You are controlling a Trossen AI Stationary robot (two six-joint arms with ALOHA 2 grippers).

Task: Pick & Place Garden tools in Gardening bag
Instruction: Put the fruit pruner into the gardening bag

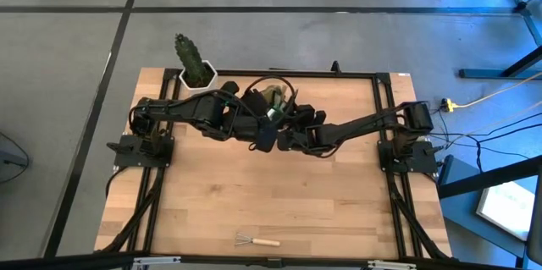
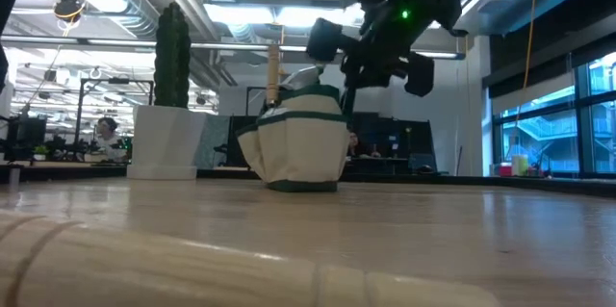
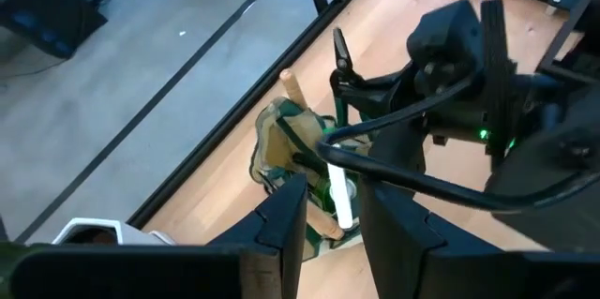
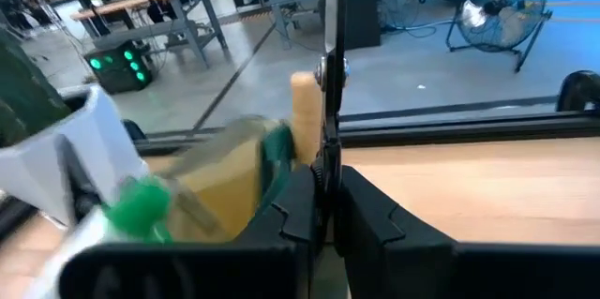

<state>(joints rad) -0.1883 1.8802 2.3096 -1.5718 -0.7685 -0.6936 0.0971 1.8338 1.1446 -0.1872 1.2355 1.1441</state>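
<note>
The gardening bag stands upright near the far edge of the wooden table, just beside a cactus in a white pot, and both arms reach in over it from opposite sides. In the low view the olive and cream bag sits on the table with a wooden tool handle poking up from its mouth, the white pot to one side of it. The right gripper hangs just above the bag, its fingers pinched almost together on a thin dark upright metal tool that rises between them; what kind of tool it is cannot be told. The left gripper hovers above the bag's rim, its fingers partly apart with a pale, narrow strip showing between them; whether they actually grip it is not clear. From the left wrist view the bag lies below, with the wooden handle sticking out and the right arm's black wrist crossing over it. Well apart from all this, a little wire rake with a pale handle lies alone near the table's front edge
</note>
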